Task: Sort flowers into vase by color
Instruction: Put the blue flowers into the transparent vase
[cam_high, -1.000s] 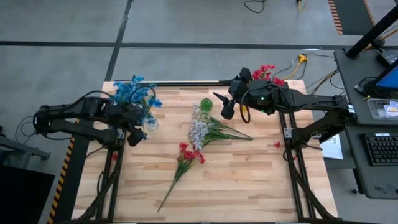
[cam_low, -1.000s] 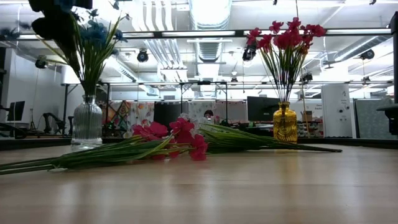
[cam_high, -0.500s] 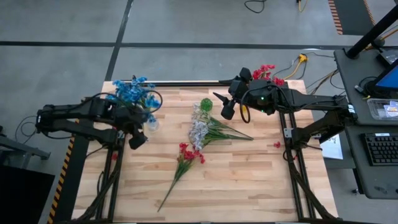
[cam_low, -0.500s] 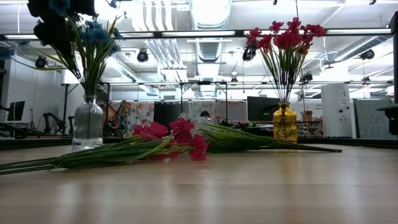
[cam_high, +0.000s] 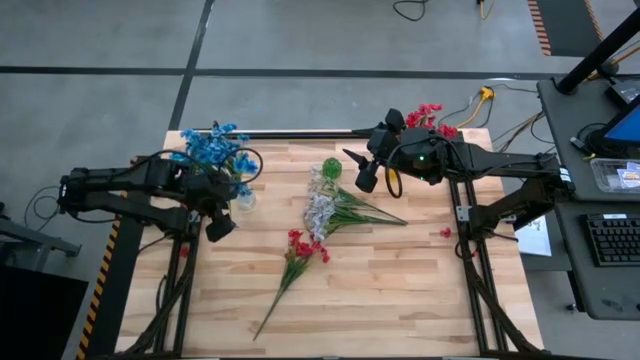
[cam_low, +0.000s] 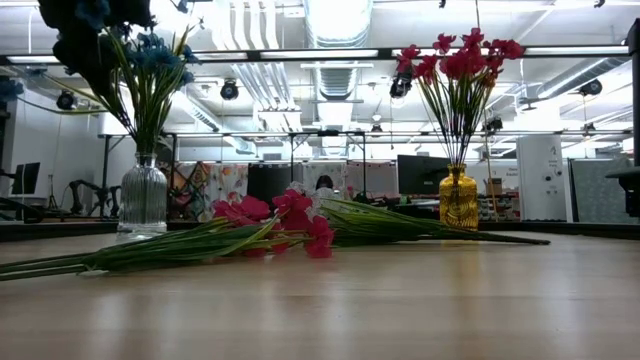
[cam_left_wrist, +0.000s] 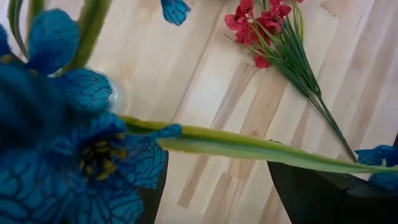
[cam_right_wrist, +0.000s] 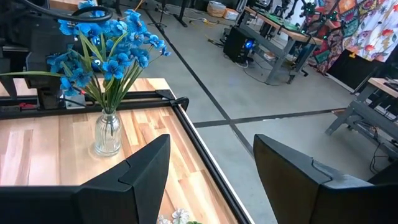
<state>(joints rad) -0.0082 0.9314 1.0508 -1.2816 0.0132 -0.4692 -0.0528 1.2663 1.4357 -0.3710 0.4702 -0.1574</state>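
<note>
Blue flowers (cam_high: 214, 150) stood in a clear vase (cam_high: 241, 200) at the bench's (cam_high: 400, 290) far left; red (cam_high: 305, 248) and white sprays (cam_high: 320, 212) lay mid-bench. The left pincer (cam_high: 218, 224) hung just beside that vase — fingers apart, a green stem (cam_left_wrist: 249, 148) between them. The right pincer (cam_high: 360, 170) waited apart, empty, near the yellow vase (cam_high: 330, 168).

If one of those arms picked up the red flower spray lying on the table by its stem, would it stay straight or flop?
The red spray would probably droop somewhat: its green stem looks long and thin, with the blossoms bunched at one end. It likely weighs little, lying flat on the wooden table. The thin stem might also slip or twist between fingers.
</note>
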